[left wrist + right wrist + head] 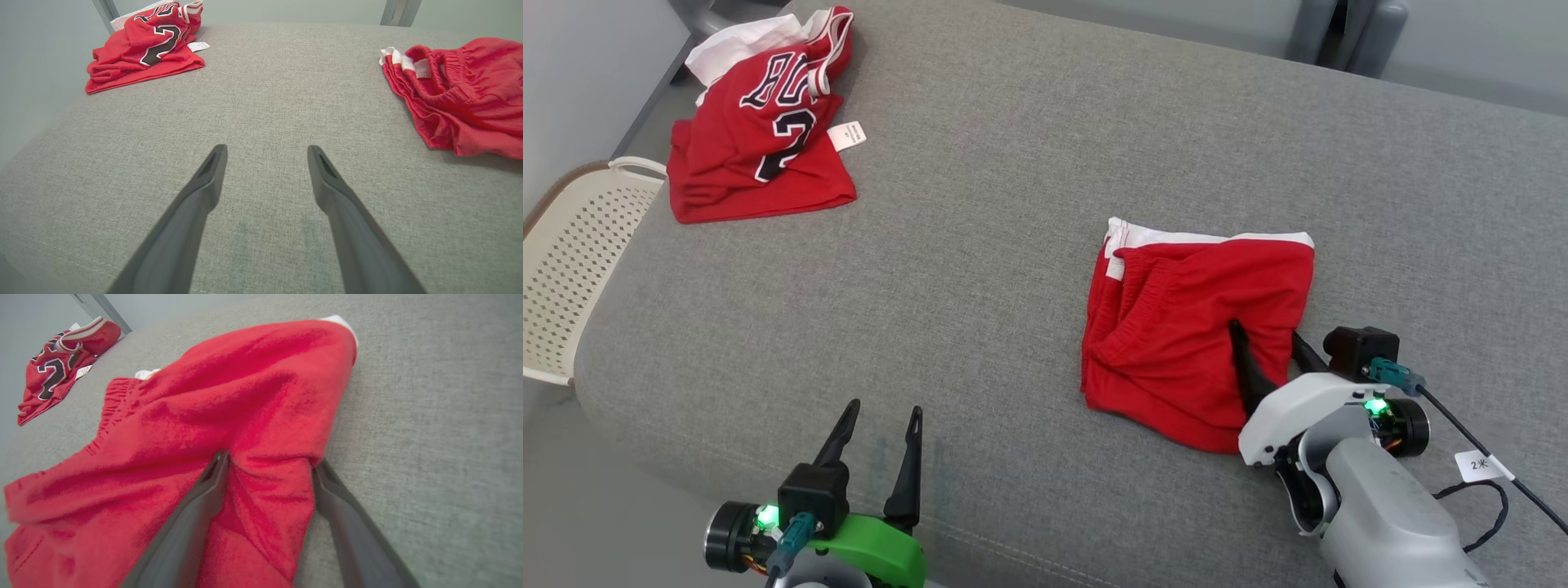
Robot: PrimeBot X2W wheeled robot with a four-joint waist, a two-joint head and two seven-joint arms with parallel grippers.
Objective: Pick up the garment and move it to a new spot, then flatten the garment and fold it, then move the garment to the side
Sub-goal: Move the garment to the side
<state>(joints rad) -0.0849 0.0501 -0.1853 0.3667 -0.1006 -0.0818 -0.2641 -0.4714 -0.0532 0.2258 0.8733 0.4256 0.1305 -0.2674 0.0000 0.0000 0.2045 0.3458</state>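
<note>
Nearest me, my released right gripper [1264,330] straddles a ridge of the folded red fabric shorts [1176,327], so I should clench through every layer before lifting.

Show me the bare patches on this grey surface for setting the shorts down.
Widest free patch: the middle, between the jersey and the shorts, down to the left gripper. Bare beyond the shorts, along the far edge. Crowded: far left corner and around the right gripper.
</note>
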